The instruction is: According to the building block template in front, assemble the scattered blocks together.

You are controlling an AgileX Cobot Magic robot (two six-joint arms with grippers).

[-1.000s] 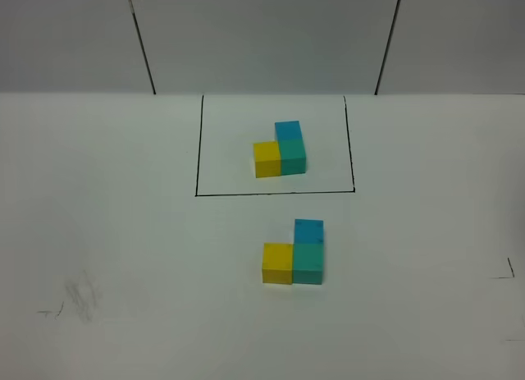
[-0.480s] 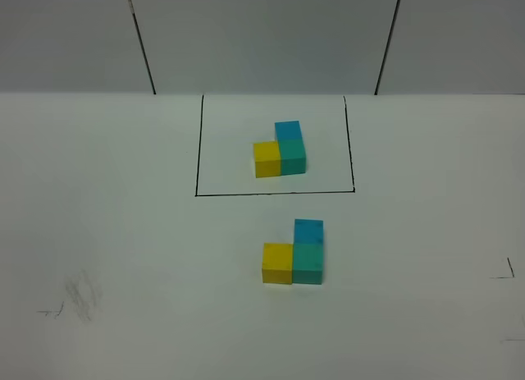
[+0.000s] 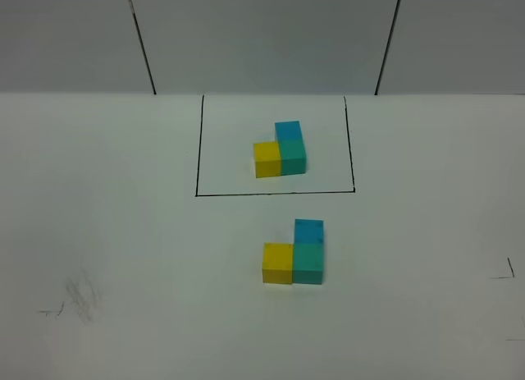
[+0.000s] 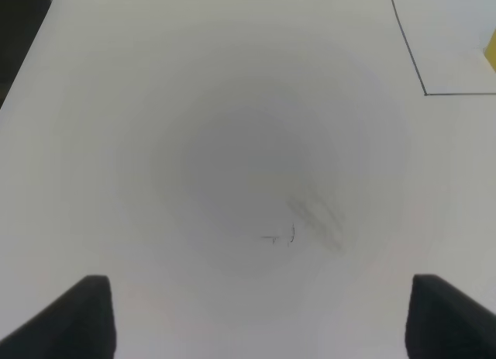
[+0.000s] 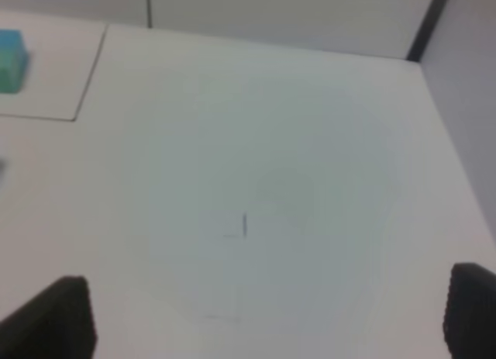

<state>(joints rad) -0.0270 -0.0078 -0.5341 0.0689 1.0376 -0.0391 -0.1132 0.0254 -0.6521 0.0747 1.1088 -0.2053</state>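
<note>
On the white table (image 3: 123, 232), seen from the high camera, two sets of cubes sit near the middle, and neither of your grippers appears in that view.

Your left gripper (image 4: 260, 312) hangs over bare table with its two dark fingertips (image 4: 85, 316) spread wide and nothing between them. Just ahead of it lies a faint pencil mark beside a grey smudge (image 4: 318, 219). Farther ahead and off to one side you can see a corner of the black outline (image 4: 418, 80) and a sliver of yellow at the frame edge.

Your right gripper (image 5: 267, 312) also stands wide apart and empty, its dark fingertips (image 5: 54, 316) over bare table, with a small corner mark (image 5: 240, 226) just ahead. Far ahead, at the frame edge, a blurred blue and green cube shows inside the outline.

From the high camera, the template (image 3: 280, 150) sits inside the black outline (image 3: 275, 193): a yellow cube touching a green cube, with a blue cube behind the green.

Nearer the camera, outside the outline, the separate blocks (image 3: 294, 253) lie touching in the same L: the yellow block (image 3: 278, 263) beside the green block (image 3: 308, 263), the blue block (image 3: 308, 231) behind the green. Both grippers are well apart from them.
</note>
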